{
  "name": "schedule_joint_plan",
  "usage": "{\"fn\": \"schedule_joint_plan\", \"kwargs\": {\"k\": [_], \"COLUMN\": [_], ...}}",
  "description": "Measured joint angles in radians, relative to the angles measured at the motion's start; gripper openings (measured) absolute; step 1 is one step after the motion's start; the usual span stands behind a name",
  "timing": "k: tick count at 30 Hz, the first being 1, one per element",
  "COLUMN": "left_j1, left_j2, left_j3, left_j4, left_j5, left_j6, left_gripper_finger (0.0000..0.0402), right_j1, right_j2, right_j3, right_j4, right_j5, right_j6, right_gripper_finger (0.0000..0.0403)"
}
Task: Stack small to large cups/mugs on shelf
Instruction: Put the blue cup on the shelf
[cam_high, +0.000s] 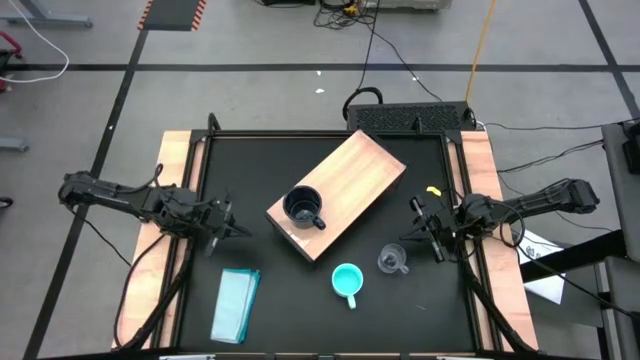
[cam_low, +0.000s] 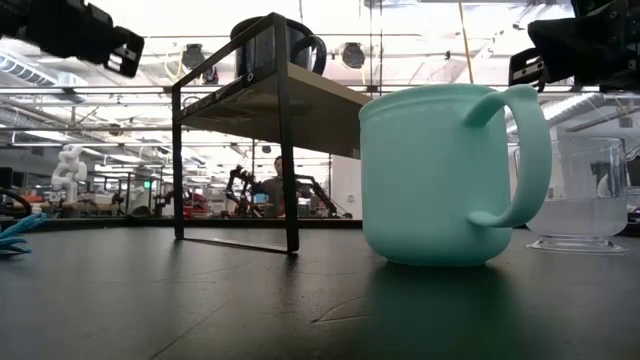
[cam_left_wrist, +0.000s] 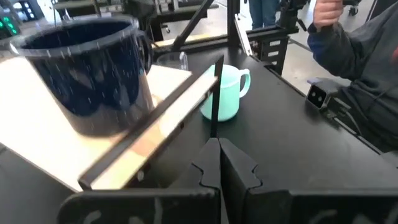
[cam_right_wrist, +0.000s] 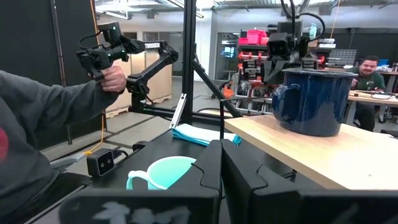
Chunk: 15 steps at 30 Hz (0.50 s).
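Note:
The dark navy mug (cam_high: 303, 208) stands upright on the light wooden shelf board (cam_high: 350, 180), near its near-left end; it also shows in the left wrist view (cam_left_wrist: 93, 68) and the right wrist view (cam_right_wrist: 311, 99). The turquoise mug (cam_high: 347, 281) and the small clear cup (cam_high: 392, 260) stand on the black table in front of the shelf. My left gripper (cam_high: 232, 230) is shut and empty, left of the shelf. My right gripper (cam_high: 412, 232) is shut and empty, right of the shelf, near the clear cup.
A folded pale-teal cloth (cam_high: 236, 304) lies on the table at the near left. The shelf stands on a thin black metal frame (cam_low: 285, 150). A person's sleeve and hand with a handle (cam_right_wrist: 106, 68) show beyond the table.

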Motion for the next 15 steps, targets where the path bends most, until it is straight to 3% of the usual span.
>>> {"fn": "schedule_joint_plan", "kwargs": {"k": [9, 15], "left_j1": [0.000, 0.000], "left_j2": [-0.096, -0.162], "left_j3": [-0.140, -0.190], "left_j4": [0.192, 0.208], "left_j5": [0.012, 0.011], "left_j6": [-0.012, -0.025], "left_gripper_finger": [0.0000, 0.0000], "right_j1": [0.000, 0.000], "right_j2": [0.000, 0.000], "right_j3": [0.000, 0.000], "right_j4": [0.001, 0.000], "right_j5": [0.000, 0.000], "right_j6": [0.000, 0.000], "right_gripper_finger": [0.0000, 0.0000]}}
